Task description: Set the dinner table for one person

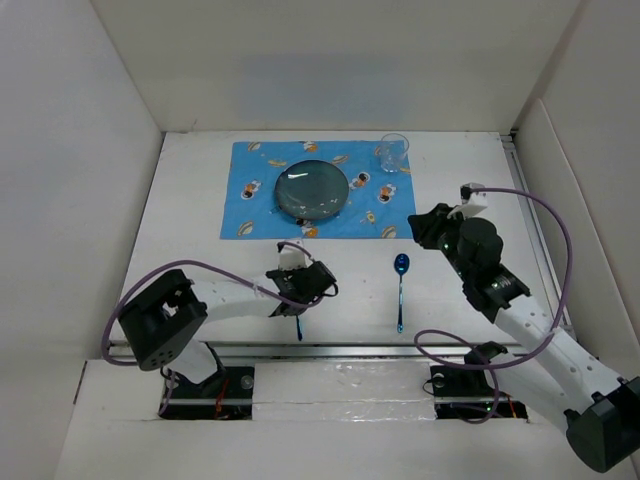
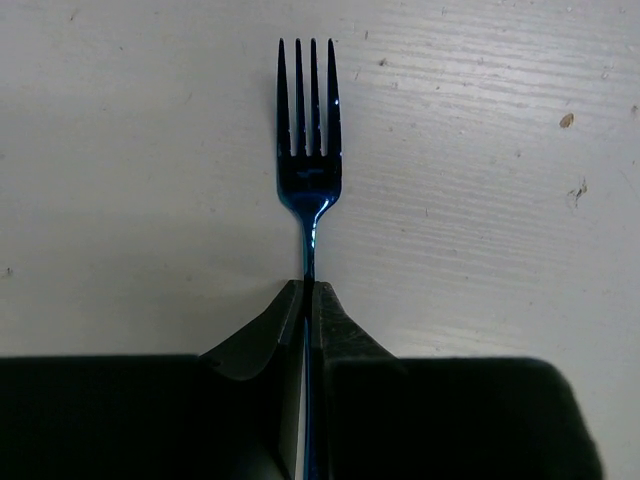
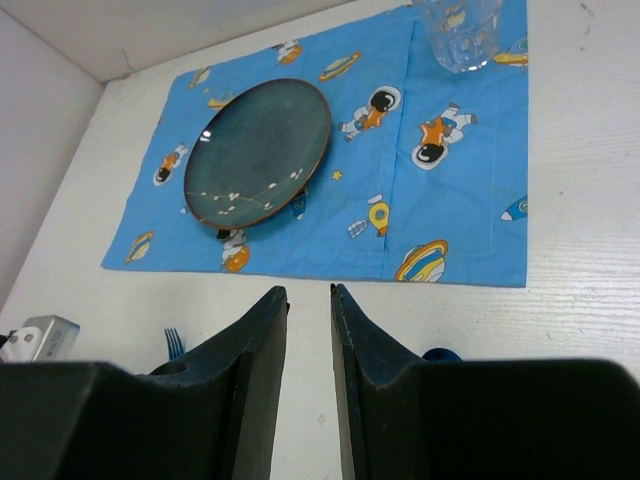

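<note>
My left gripper (image 1: pixel 303 290) is shut on the handle of a blue fork (image 2: pixel 309 150), with its tines pointing away over the white dinner table (image 1: pixel 200 230). The fork is at or just above the tabletop, and I cannot tell which. Its handle end (image 1: pixel 298 328) shows below the gripper. In the left wrist view the gripper (image 2: pixel 309 290) pinches the thin handle. A blue spoon (image 1: pixel 400 290) lies on the table to the right. My right gripper (image 1: pixel 425 225) is open and empty in the right wrist view (image 3: pixel 308 292), just below the placemat's right corner.
A blue space-patterned placemat (image 1: pixel 250 205) lies at the back with a dark teal plate (image 1: pixel 312 190) on it and a clear glass (image 1: pixel 393 152) at its far right corner. White wall panels (image 1: pixel 90 180) enclose the table. Purple cables loop by both arms.
</note>
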